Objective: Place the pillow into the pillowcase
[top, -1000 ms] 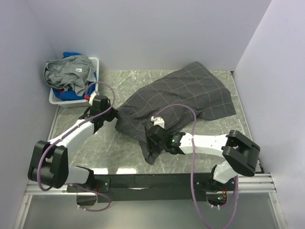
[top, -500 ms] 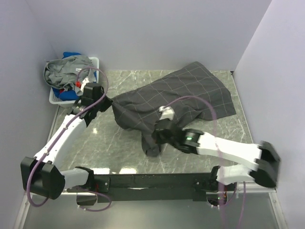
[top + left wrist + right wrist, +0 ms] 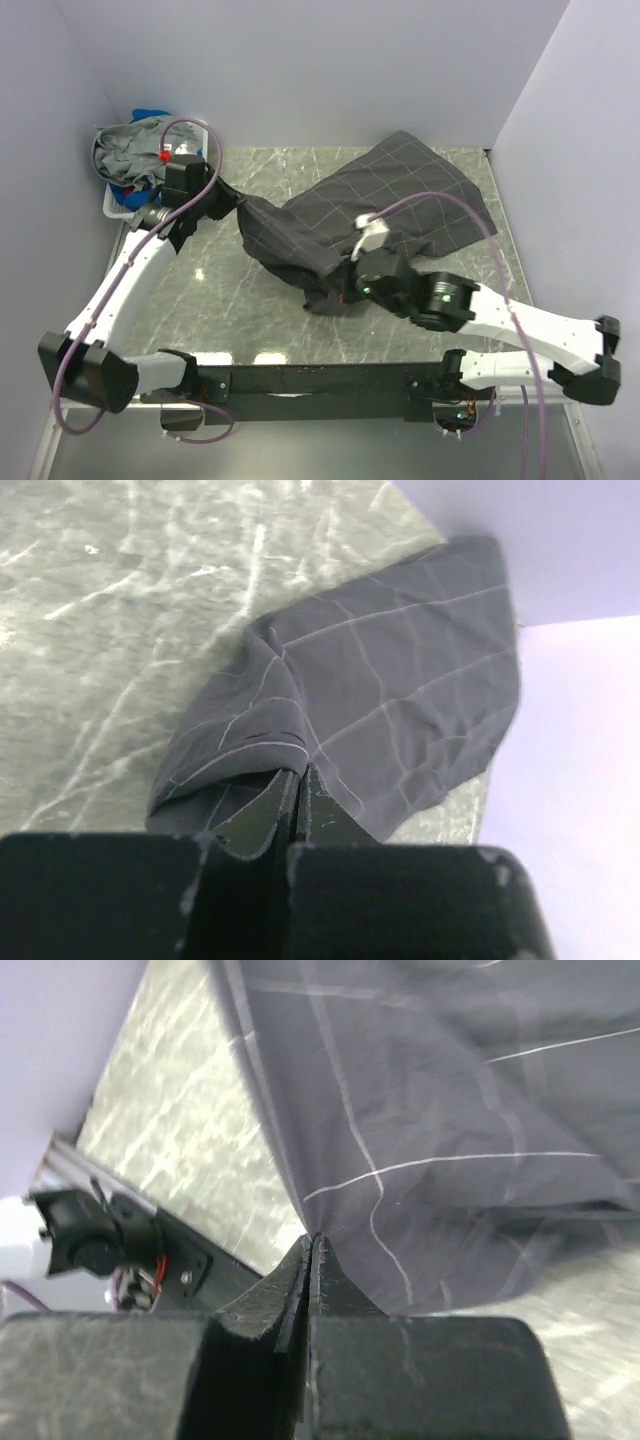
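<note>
**Charcoal cloth pinched at both near corners**

Nearest you, the right gripper (image 3: 310, 1255) has its jaws together on the hem of the pillowcase (image 3: 400, 195). Farther left, the left gripper (image 3: 292, 785) is likewise clamped on a corner. No pillow shows, and the far part lies flat, with nothing inside. This is likely the spreading step, so next release both corners and let the cloth lie flat.

In the far left corner sits a white plastic basket (image 3: 114, 206), heaped with a crumpled grey garment (image 3: 125, 155) over some bright blue cloth (image 3: 149, 113). It rests on a grey-green, marble-patterned tabletop (image 3: 230, 300) closed in by plain pale lilac walls (image 3: 320, 70). A black metal rail (image 3: 320, 378) runs along the near edge.
</note>
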Tool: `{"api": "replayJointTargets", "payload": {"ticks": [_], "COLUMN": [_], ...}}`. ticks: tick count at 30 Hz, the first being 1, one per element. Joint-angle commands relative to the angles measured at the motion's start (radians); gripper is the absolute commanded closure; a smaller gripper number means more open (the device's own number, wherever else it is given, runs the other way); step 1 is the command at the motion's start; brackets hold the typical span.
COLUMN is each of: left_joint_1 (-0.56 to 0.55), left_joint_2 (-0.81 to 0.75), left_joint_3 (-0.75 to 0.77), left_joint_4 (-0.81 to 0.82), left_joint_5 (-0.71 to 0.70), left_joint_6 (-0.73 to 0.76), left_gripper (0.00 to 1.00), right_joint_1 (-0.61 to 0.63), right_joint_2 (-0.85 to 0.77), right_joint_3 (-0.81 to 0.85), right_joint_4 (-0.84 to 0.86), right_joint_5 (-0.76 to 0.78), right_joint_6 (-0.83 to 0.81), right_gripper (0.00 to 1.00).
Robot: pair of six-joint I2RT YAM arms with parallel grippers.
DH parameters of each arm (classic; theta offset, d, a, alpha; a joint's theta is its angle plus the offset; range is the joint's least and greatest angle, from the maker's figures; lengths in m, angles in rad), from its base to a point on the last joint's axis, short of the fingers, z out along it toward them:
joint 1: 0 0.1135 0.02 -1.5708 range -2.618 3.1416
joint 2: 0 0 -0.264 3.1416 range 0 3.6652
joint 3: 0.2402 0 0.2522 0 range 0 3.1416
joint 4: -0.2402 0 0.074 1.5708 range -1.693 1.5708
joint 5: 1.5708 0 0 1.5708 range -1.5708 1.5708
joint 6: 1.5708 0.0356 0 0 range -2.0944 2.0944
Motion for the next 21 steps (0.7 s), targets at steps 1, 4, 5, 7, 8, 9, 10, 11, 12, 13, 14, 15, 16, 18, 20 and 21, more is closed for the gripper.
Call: {"api": "replayJointTargets", "payload": {"ticks": [1, 4, 5, 7, 8, 9, 10, 11, 12, 13, 14, 15, 16, 18, 20, 21], "left_joint_1": [0.153, 0.204, 0.210, 0.212, 0.212, 0.212, 0.212, 0.212, 0.212, 0.212, 0.212, 0.212, 0.212, 0.212, 0.213, 0.213], "left_joint_2": [0.086, 0.164, 0.186, 0.178, 0.143, 0.125, 0.110, 0.094, 0.094, 0.089, 0.089, 0.088, 0.088, 0.099, 0.120, 0.125], "left_joint_3": [0.044, 0.053, 0.048, -0.015, -0.047, -0.100, -0.116, -0.125, -0.136, -0.145, -0.156, -0.185, -0.200, -0.234, -0.245, -0.246], "left_joint_4": [0.109, 0.088, 0.088, 0.144, 0.167, 0.182, 0.181, 0.169, 0.154, 0.141, 0.135, 0.138, 0.146, 0.169, 0.193, 0.202], "left_joint_5": [-0.228, -0.193, -0.161, -0.117, -0.101, -0.113, -0.132, -0.164, -0.179, -0.188, -0.202, -0.207, -0.207, -0.196, -0.169, -0.161], "left_joint_6": [0.072, 0.084, 0.082, 0.085, 0.073, 0.066, 0.061, 0.055, 0.050, 0.044, 0.027, 0.020, 0.010, -0.020, -0.034, -0.040], "left_gripper": [0.99, 0.96, 0.88, 0.49, 0.43, 0.39, 0.31, 0.30, 0.30, 0.30, 0.30, 0.32, 0.36, 0.38, 0.38, 0.38], "right_joint_1": [0.103, 0.138, 0.144, 0.148, 0.148, 0.148, 0.151, 0.152, 0.155, 0.172, 0.178, 0.186, 0.187, 0.203, 0.223, 0.224], "right_joint_2": [0.065, 0.094, 0.109, 0.123, 0.128, 0.129, 0.134, 0.138, 0.145, 0.175, 0.200, 0.233, 0.319, 0.410, 0.528, 0.565], "right_joint_3": [-0.063, -0.112, -0.117, -0.129, -0.132, -0.137, -0.149, -0.160, -0.174, -0.175, -0.171, -0.161, -0.130, -0.062, -0.017, 0.039], "right_joint_4": [-0.087, 0.013, 0.013, -0.007, -0.022, -0.025, -0.018, 0.022, 0.047, 0.070, 0.105, 0.117, 0.127, 0.147, 0.165, 0.165], "right_joint_5": [-0.103, -0.223, -0.204, -0.138, -0.090, -0.076, -0.072, -0.073, -0.082, -0.081, -0.073, -0.053, -0.053, -0.045, -0.007, 0.004], "right_joint_6": [-0.047, -0.064, -0.061, -0.040, -0.023, -0.011, 0.003, 0.020, 0.028, 0.029, 0.026, 0.020, 0.011, -0.026, -0.066, -0.081], "right_gripper": [0.98, 0.59, 0.50, 0.38, 0.37, 0.35, 0.32, 0.32, 0.32, 0.32, 0.33, 0.33, 0.35, 0.42, 0.44, 0.44]}}
